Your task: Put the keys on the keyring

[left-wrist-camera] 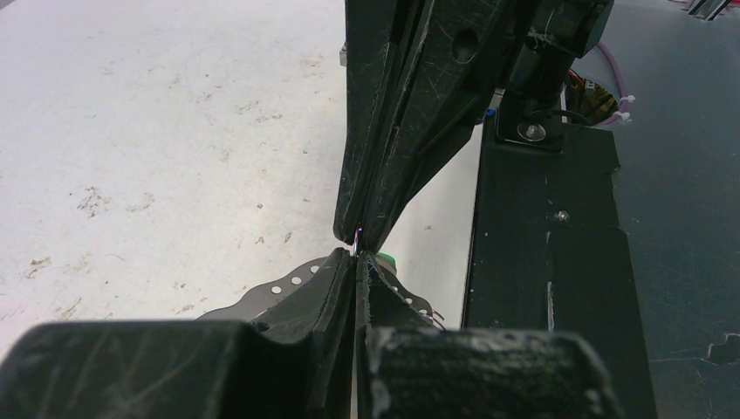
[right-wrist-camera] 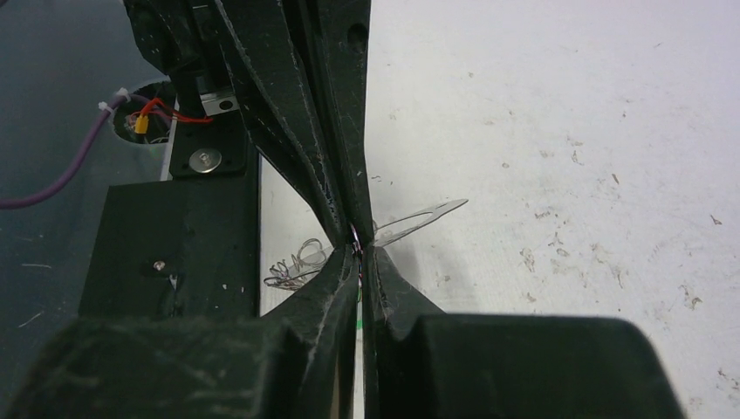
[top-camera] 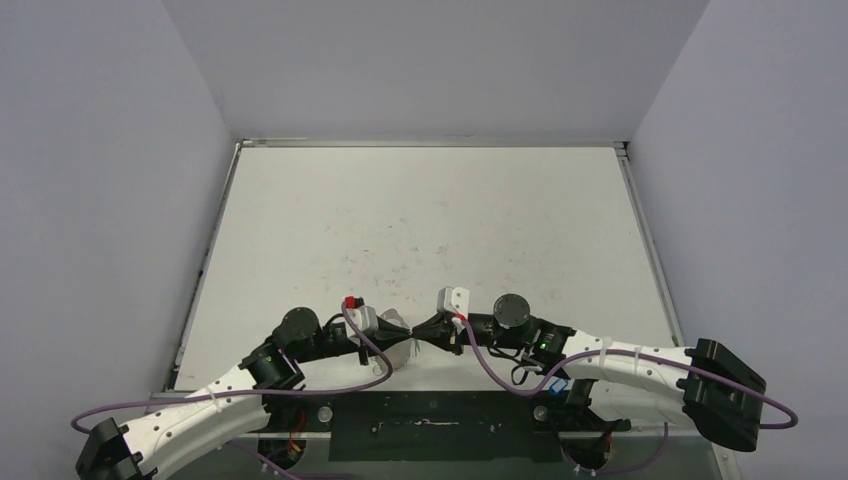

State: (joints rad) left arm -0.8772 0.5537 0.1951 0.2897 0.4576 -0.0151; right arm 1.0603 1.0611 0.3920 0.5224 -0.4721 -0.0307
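Green key tag [left-wrist-camera: 385,257], smudged white table [left-wrist-camera: 174,131]

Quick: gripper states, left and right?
Left gripper: jaws shut on keyring.
Right gripper: jaws shut, seemingly on green key; only a green sliver shows.

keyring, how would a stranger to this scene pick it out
At the near edge of the table, mid-width, the left gripper and right gripper meet tip to tip. The keyring is the thin pale-grey loop spreading from both sides of the left gripper's shut fingers. Small dots along its rim set it apart from the purple cables.
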